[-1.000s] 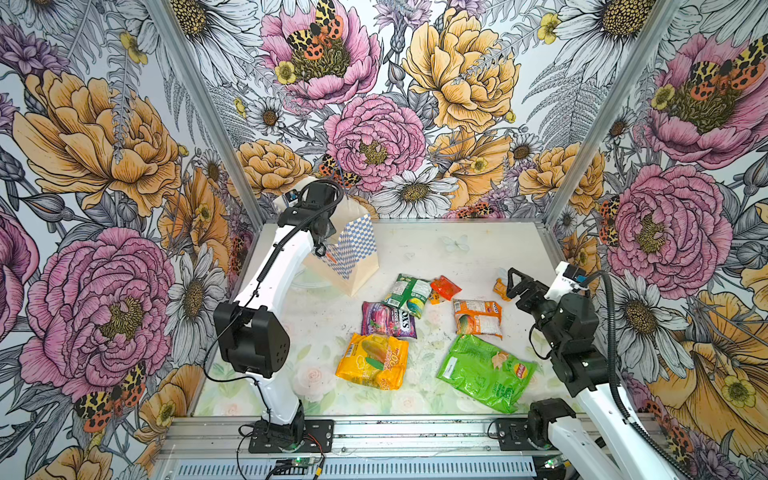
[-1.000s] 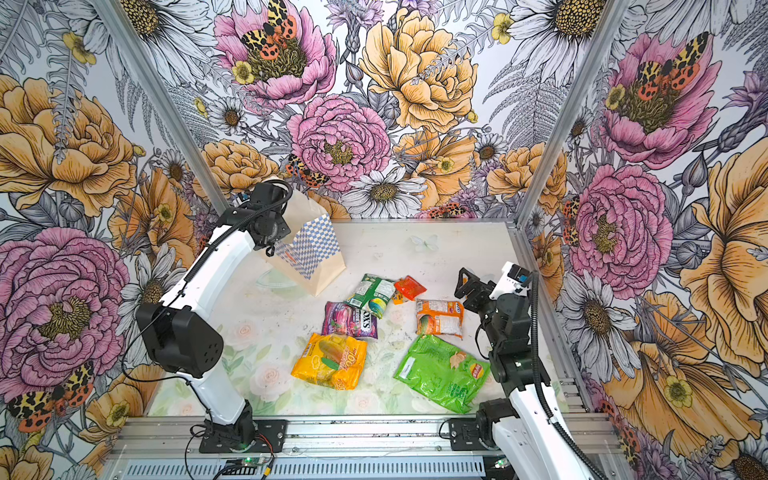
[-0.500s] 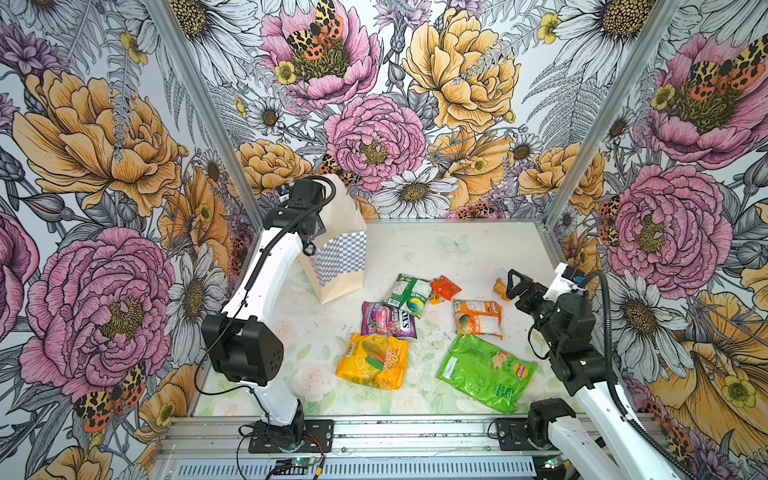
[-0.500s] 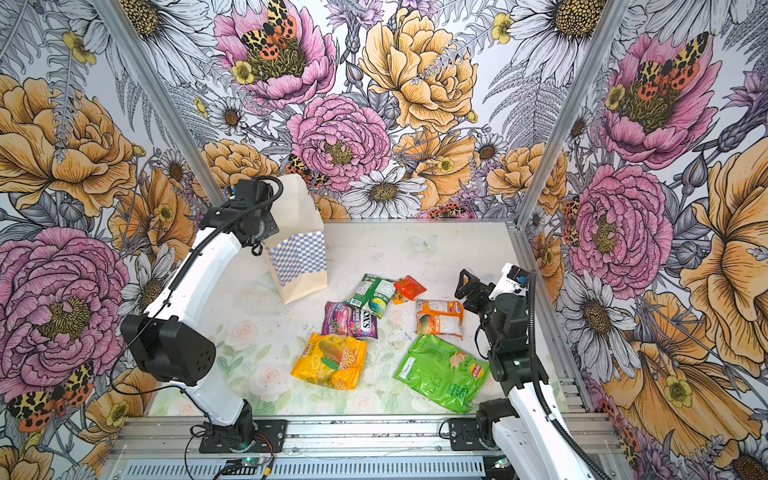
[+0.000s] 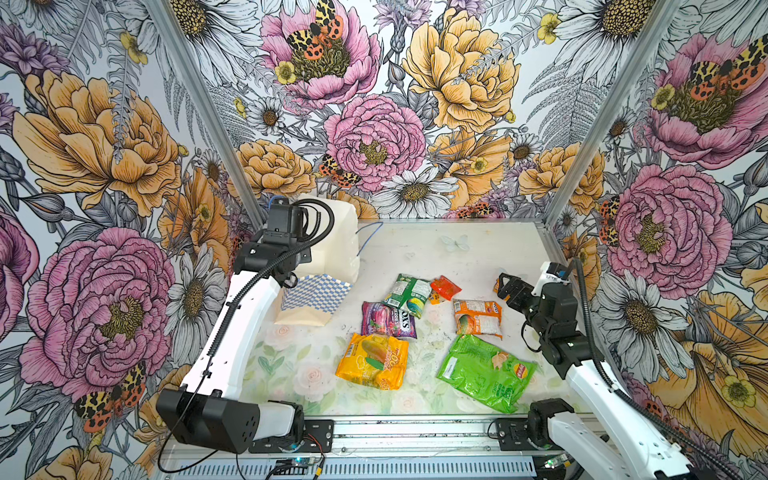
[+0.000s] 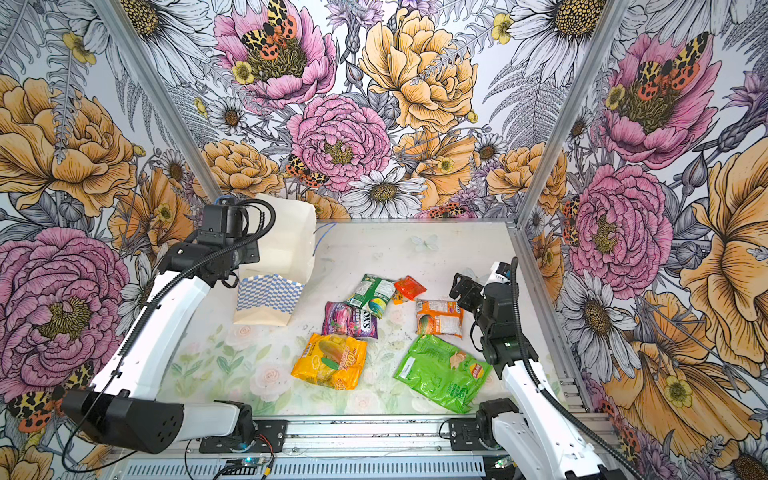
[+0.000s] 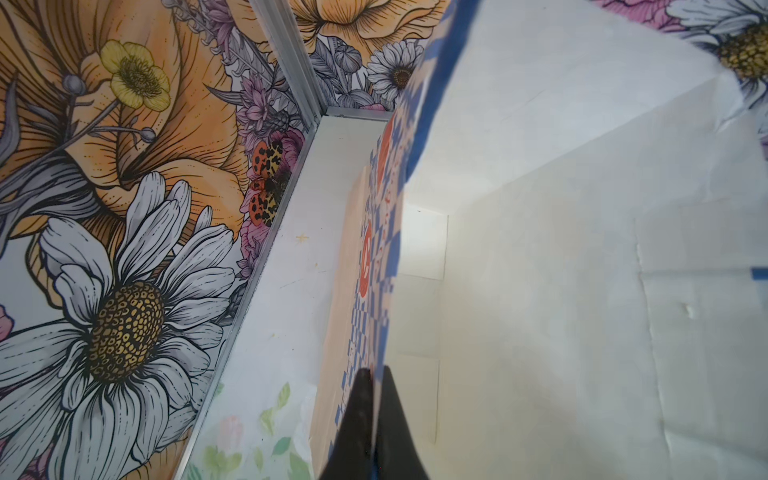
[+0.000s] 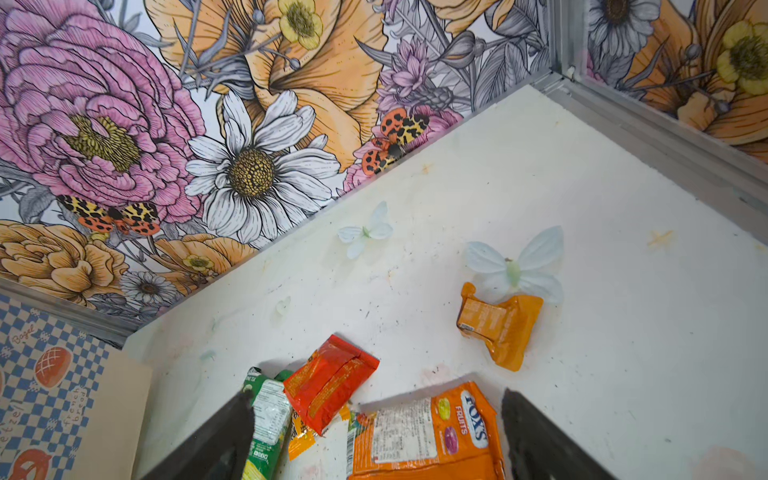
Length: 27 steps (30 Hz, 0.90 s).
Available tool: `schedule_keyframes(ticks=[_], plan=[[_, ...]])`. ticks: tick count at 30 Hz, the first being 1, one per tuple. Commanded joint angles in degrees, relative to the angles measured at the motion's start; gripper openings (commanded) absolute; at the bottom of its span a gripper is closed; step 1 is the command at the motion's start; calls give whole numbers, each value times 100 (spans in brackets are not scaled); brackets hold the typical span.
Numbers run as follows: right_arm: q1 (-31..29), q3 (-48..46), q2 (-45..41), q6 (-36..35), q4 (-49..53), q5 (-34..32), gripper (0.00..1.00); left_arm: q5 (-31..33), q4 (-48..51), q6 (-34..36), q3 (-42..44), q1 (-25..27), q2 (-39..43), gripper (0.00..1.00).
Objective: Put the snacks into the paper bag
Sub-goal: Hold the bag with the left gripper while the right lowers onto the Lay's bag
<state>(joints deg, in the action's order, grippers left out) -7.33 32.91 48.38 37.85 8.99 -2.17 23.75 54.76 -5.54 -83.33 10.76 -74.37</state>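
Eight snacks [image 5: 376, 360] lie on the tabletop [image 5: 457, 249] beside the paper bag [image 5: 318, 297], none inside yet. Left fingers [image 7: 357, 419] pinch the bag's rim, likely to keep it standing with its mouth open; right fingers [image 8: 216, 449] spread wide, empty, over the orange pack [image 8: 432, 432]

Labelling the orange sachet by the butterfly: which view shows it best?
Right wrist view: the sachet shows whole. In a top view the right end effector hides most of it; left wrist view lacks it.
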Motion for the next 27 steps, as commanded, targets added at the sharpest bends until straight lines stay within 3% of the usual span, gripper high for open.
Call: schedule_keyframes(ticks=[1,13,27], plan=[[-48,440,315,-120,263,226,93,-362,-611,499,489,148,334,0],[-371,1708,1325,-176,2604,-77,91,-854,-958,415,1186,189,1166,0],[-1602,1900,1573,940,4561,-816,94,-732,-1288,328,1722,154,1667,0]])
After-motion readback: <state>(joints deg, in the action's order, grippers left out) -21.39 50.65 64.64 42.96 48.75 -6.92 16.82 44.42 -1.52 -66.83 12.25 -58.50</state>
